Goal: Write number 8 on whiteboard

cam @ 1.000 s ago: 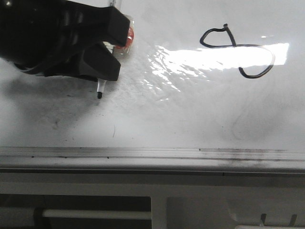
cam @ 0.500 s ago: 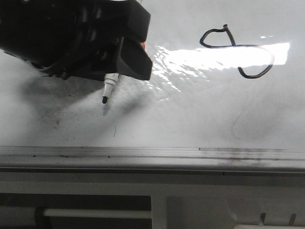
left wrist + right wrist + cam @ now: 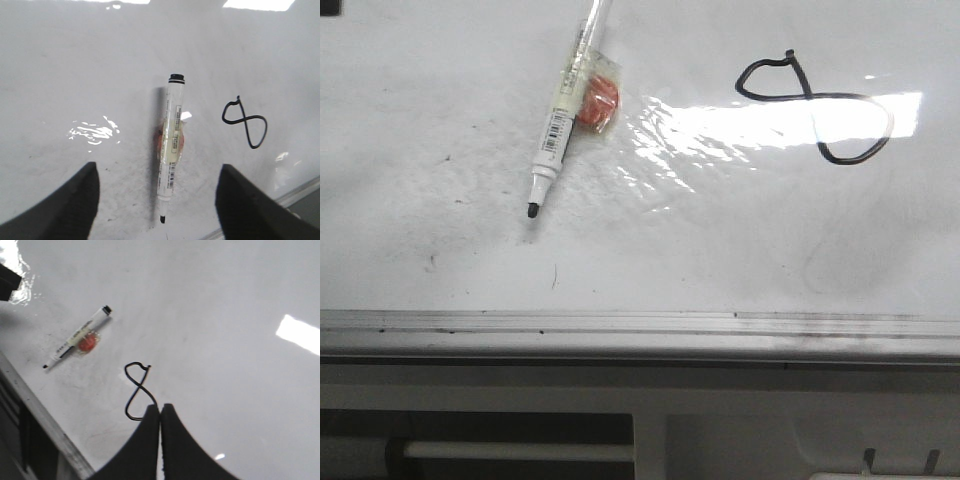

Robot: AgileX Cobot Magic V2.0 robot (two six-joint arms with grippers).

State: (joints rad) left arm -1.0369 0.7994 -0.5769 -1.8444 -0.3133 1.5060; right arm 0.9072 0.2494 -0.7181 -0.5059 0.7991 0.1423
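Judging by the layout, writing finished and marker (image 3: 563, 110) laid down, so what remains is clearing off cleanly. Best done by lifting the left gripper (image 3: 157, 200) straight up and away, jaws kept wide as now, fingers (image 3: 70, 205) set well apart on either side of the marker without touching it, so as not to nudge the barrel or drag the uncapped tip across the whiteboard (image 3: 440, 80) and leave a stray stroke. Worth keeping clear, too, of the orange piece (image 3: 599, 100) taped to the barrel. Right gripper (image 3: 160, 412) pressed together with nothing between the pads, hovering well away from the figure; no call to move it lower, for fear of smearing wet ink. As for the number 8 (image 3: 814, 112): drawn on the far right part of the board, well apart from the marker at the far left, thin black line, lying sideways in the front view like an infinity sign, two uneven loops, the left one smaller and flatter, a small blob at its far tip, the right loop partly washed out by a bright glare patch. Legible, though lopsided.
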